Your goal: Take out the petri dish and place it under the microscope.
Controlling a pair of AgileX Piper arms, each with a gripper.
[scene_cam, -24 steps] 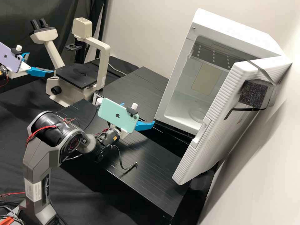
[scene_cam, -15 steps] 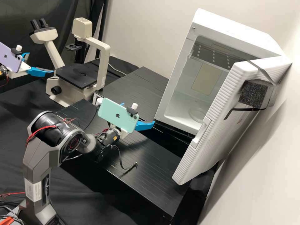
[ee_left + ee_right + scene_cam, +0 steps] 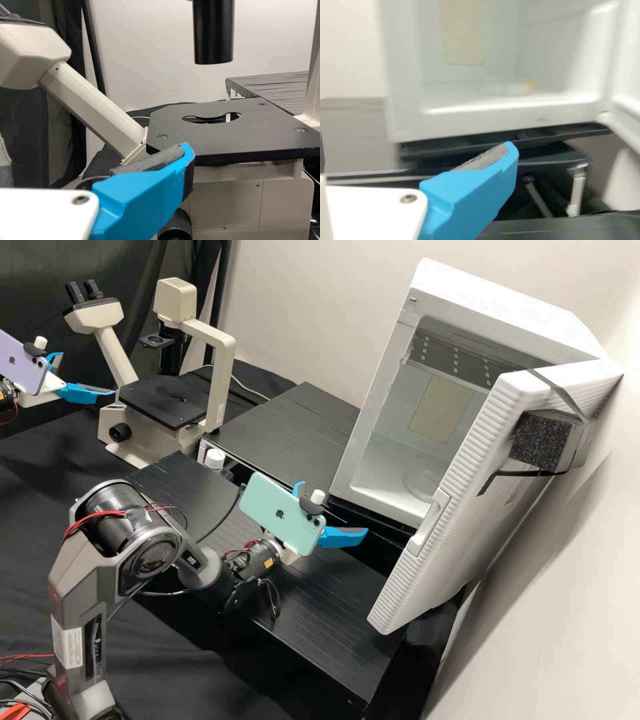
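Note:
In the high view my left gripper (image 3: 88,373) stands open and empty beside the stage of the cream microscope (image 3: 217,367). From its wrist view, the left gripper (image 3: 95,150) faces the black stage (image 3: 250,135), with a dark objective tube above. My right gripper (image 3: 333,508) is open in front of the white cabinet (image 3: 407,313), outside its opening. Inside, a faint clear round dish (image 3: 421,484) lies on the floor. In the right wrist view, the right gripper (image 3: 415,150) is below the cabinet floor's level; the blurred dish (image 3: 505,90) has a yellow spot near it.
The ribbed cabinet door (image 3: 440,553) hangs open on the right, with black foam (image 3: 541,440) strapped to it. Black slatted platforms (image 3: 293,433) lie between microscope and cabinet. A white-capped bottle (image 3: 215,459) stands behind the right arm.
The right arm and its open gripper have moved right and slightly down in the high view, closer to the cabinet door. The left arm has kept still.

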